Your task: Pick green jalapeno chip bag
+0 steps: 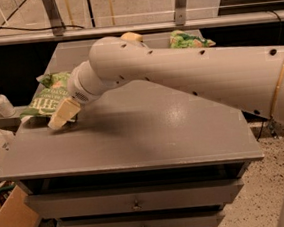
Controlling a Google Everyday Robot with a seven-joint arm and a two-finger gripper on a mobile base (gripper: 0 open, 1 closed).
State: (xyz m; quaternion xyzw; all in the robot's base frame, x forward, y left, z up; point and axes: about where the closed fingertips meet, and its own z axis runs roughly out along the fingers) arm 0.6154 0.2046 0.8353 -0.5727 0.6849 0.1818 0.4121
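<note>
The arm (203,74) reaches in from the right foreground, its thick white forearm crossing the grey table (149,135) on a diagonal toward the far left. At a rounded elbow near the table's back it bends, and the short wrist section slopes down and to the left. The gripper (63,114), a tan piece at the wrist's end, sits low over the table's left side, against the near right edge of the chip bag (46,97). Whether it is parted or clamped on the bag cannot be told from this angle.

The chip bag lies flat at the table's left edge, white lettering facing up, its right part hidden behind the wrist. A smaller green bag (190,39) sits at the far right corner, well apart. A pale yellow object (131,36) shows just behind the elbow. A pump bottle (1,101) stands on a ledge left of the table.
</note>
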